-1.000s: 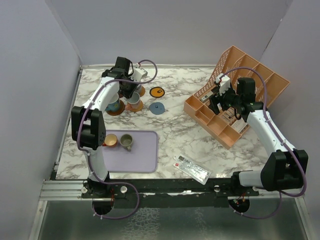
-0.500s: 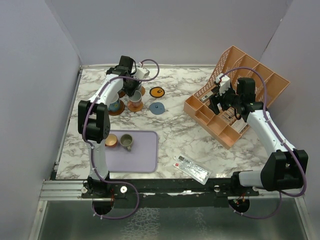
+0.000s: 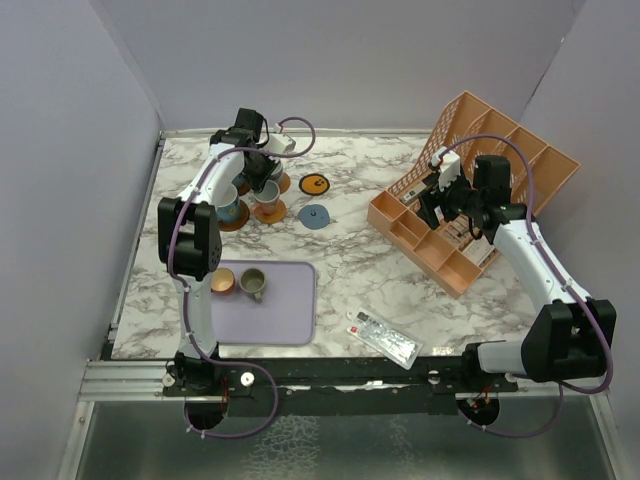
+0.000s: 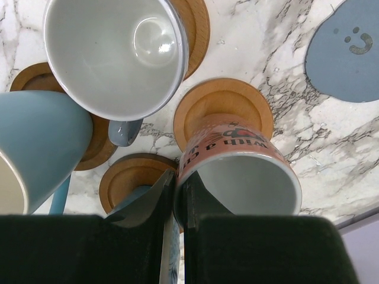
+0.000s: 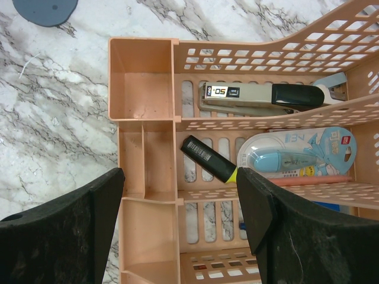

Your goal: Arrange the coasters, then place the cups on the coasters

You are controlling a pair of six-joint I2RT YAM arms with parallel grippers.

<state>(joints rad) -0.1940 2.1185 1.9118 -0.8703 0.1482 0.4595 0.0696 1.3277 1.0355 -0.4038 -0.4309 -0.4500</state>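
Your left gripper (image 4: 174, 186) works in the far-left corner, close to the back and side walls. Its fingers are pinched almost together on what looks like the wall of the salmon cup, above a light brown coaster (image 4: 127, 174). Room is tight there: the grey-white cup (image 4: 112, 53), the light blue cup (image 4: 35, 148) and the patterned blue cup each sit on a coaster and crowd the fingers. To the right, the orange coaster (image 3: 316, 183) with its black mark and the grey-blue coaster (image 3: 316, 216) lie bare. Beyond them open marble table (image 3: 360, 260) runs to the organiser (image 5: 142, 89). Your right gripper (image 5: 179, 174) hovers over it, fingers wide apart and empty, above a stapler (image 5: 260, 94) and a marker (image 5: 207, 160). The orange cup (image 3: 221, 281) and olive-green cup (image 3: 252, 284) stand on the lavender tray (image 3: 290, 320) at the left front, and a packet (image 3: 383, 338) lies by the front edge.
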